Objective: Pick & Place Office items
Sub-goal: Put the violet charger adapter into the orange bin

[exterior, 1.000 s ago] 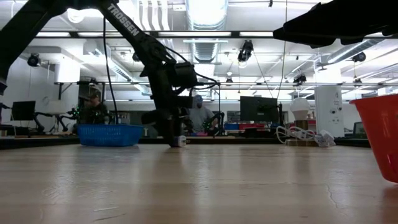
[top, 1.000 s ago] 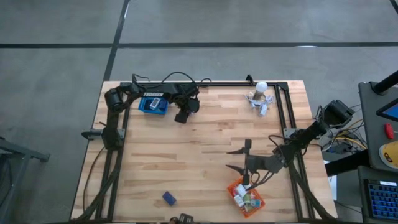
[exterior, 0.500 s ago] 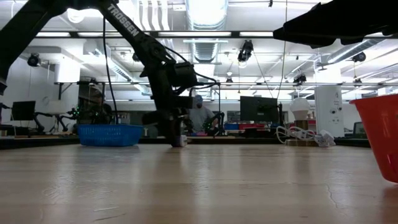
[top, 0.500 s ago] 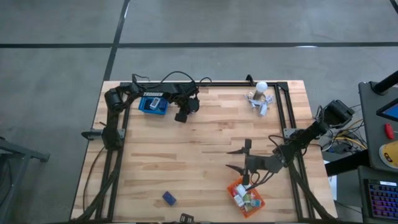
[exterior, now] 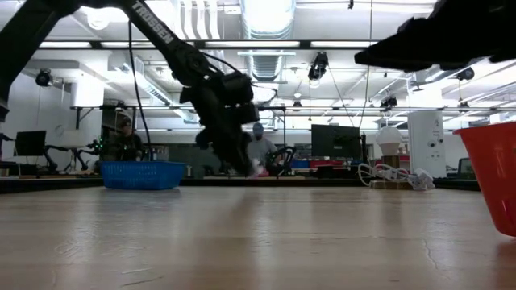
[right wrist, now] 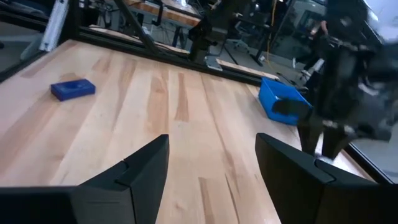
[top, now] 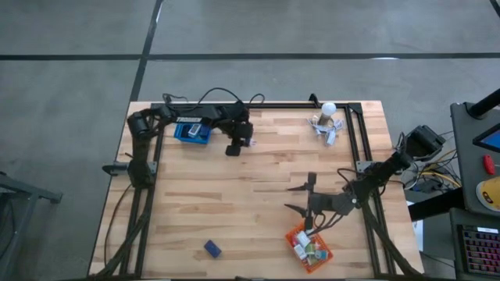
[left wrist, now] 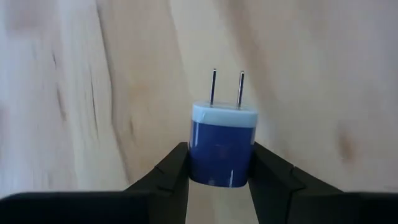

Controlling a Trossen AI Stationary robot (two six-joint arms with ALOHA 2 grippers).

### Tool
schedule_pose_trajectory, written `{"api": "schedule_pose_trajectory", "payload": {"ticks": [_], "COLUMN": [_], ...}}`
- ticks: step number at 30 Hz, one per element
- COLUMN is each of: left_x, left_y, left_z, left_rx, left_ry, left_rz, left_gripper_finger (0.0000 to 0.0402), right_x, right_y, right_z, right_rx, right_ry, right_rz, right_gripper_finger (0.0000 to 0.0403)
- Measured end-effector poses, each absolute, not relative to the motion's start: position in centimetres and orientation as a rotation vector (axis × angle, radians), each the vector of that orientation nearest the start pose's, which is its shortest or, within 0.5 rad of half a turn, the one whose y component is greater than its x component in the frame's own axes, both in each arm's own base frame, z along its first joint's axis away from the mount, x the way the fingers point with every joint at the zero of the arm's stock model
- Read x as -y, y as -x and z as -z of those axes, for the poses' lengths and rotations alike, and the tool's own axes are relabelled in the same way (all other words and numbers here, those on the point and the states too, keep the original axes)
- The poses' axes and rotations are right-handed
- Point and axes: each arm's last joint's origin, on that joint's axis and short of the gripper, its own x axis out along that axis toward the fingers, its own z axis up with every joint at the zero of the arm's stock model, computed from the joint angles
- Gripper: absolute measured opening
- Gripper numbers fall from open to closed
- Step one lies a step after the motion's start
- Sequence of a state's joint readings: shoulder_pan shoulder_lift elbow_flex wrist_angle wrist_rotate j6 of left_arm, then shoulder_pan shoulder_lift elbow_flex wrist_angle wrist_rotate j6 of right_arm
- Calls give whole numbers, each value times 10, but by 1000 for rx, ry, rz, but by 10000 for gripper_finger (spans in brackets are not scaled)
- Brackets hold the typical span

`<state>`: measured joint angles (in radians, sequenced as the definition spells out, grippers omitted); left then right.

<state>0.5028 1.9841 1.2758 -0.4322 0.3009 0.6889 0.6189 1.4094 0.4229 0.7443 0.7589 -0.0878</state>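
Observation:
My left gripper (top: 237,145) is at the table's far side, just right of the blue basket (top: 191,131), and is shut on a small blue plug adapter (left wrist: 222,151). The adapter has a pale face and two metal prongs (left wrist: 227,87). In the low view it shows as a pale spot (exterior: 256,171) under the tilted gripper (exterior: 246,163). My right gripper (top: 296,200) hangs open and holds nothing. It is at the right, just beyond the orange basket (top: 309,247), which holds several small items. A blue block (top: 212,248) lies flat near the front edge. My left gripper pinches the adapter's blue body by its two opposite sides (left wrist: 198,163) between the two fingers. The fingers slant down toward the table. The pale face and prongs point away from the gripper. The adapter is lifted clear of the wood.
A white light bulb on a small base, with a white cord around it, sits at the far right corner. A black frame rail (top: 273,104) runs along the far and side edges. Bare wood (top: 234,203) lies between the two baskets. The blue block (right wrist: 73,88) and blue basket (right wrist: 281,103) show beyond the right fingers.
My left gripper has tipped and swung a little toward the table's right. The small adapter that stood on the wood under it is now lifted clear between its fingers.

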Motion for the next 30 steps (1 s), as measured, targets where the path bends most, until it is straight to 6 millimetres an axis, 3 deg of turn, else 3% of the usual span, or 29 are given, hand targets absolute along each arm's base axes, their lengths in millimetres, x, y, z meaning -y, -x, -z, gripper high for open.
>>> {"api": "schedule_pose_trajectory", "payload": {"ticks": [7, 13, 20, 25, 30], "left_x": [-163, -132, -94, -81, -72], "left_y": [-331, -309, -302, -307, -314], "left_z": [-165, -179, -181, -180, -190], "left_rx": [-697, -405, -151, -105, -53], "left_ry": [-135, -139, -144, -156, -181], "left_rz": [188, 162, 170, 132, 120], "left_gripper_finger": [123, 123, 123, 123, 123], "right_x": [-110, -83, -53, -34, -13], "right_y": [-206, -202, -223, -241, -260], "right_z": [-163, -161, -175, -191, -193], "right_rx": [-110, 2, 73, 137, 136], "right_ry": [186, 151, 150, 189, 166], "right_rz": [125, 114, 73, 64, 63], "right_gripper_finger": [226, 226, 226, 226, 226]}}
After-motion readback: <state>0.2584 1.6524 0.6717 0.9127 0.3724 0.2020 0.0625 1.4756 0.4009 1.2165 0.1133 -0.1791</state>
